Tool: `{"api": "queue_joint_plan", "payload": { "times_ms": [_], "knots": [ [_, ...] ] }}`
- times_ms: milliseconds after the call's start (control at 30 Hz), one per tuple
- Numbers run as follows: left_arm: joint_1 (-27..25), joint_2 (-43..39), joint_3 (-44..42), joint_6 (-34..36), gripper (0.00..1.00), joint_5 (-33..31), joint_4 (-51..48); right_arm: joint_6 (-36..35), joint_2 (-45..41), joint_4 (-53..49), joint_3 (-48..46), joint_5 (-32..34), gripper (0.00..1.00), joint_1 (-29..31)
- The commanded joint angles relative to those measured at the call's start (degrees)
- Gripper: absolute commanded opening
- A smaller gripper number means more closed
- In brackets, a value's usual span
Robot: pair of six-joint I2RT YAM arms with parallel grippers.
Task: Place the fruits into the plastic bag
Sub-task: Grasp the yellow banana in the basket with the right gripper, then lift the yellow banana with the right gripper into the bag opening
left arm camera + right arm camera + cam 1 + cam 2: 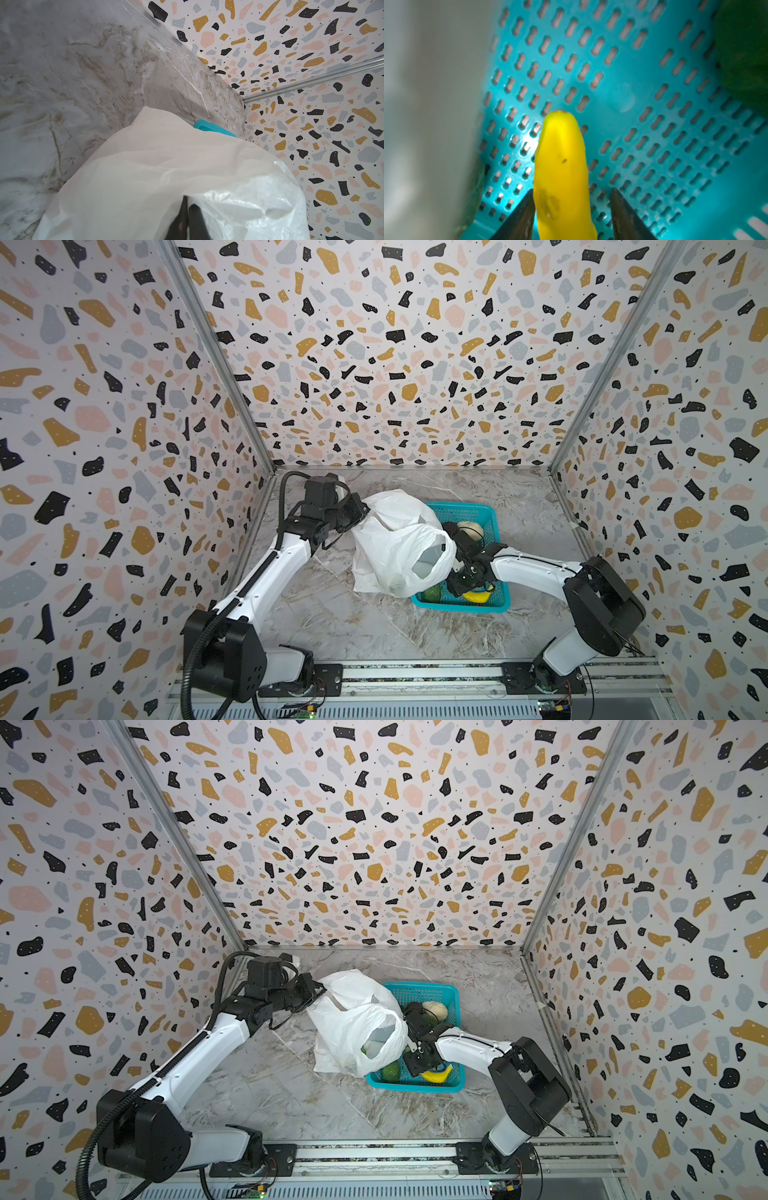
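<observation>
The white plastic bag (395, 547) (349, 1023) lies beside the teal basket (461, 510) (419, 992), with its mouth facing the basket. My left gripper (362, 511) (188, 202) is shut on the bag's far edge, and the film (166, 176) covers the lower middle of the left wrist view. The yellow banana (478, 596) (438, 1074) (560, 155) lies in the basket's near end. My right gripper (572, 191) straddles it with the jaws apart: one finger touches it and the other stands clear. A green fruit (432, 593) (390, 1071) and a cream-white lump (471, 529) (436, 1011) also lie in the basket.
The basket's perforated floor (633, 83) lies under the banana, with the bag's wall blurred beside it. The patterned enclosure walls (124, 448) close in on three sides. The arms' mounting rail (415, 676) runs along the front edge of the marble table (353, 626).
</observation>
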Motion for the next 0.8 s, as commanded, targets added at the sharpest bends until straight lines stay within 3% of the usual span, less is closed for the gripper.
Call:
{"api": "queue_joint_plan", "payload": {
  "times_ms": [0, 167, 333, 500, 667, 767],
  "knots": [
    [0.14, -0.94, 1.15, 0.2, 0.0, 0.31, 0.88, 1.27, -1.09, -0.43, 1.9, 1.32, 0.43, -0.31],
    [0.2, -0.89, 1.24, 0.37, 0.0, 0.79, 1.05, 3.38, -7.79, 0.01, 3.62, 0.37, 0.31, -4.56],
    [0.19, -1.06, 1.46, 0.46, 0.0, 2.1, 2.26, 5.37, -16.84, 1.2, 6.31, 0.07, 0.3, -9.04],
    [0.14, -1.68, 1.9, 1.48, 0.0, 4.06, 3.07, 5.1, -24.02, 4.35, 11.25, 1.96, 0.31, -9.36],
    [0.15, -2.19, 1.95, 2.09, 0.0, 4.76, 3.45, 2.09, -27.61, 12.52, 15.17, -8.85, 0.33, -7.71],
    [0.2, -2.29, 1.73, 2.09, 0.0, 4.75, 3.66, 1.05, -25.58, 15.34, 17.82, -16.67, 0.34, -4.62]
  ]
}}
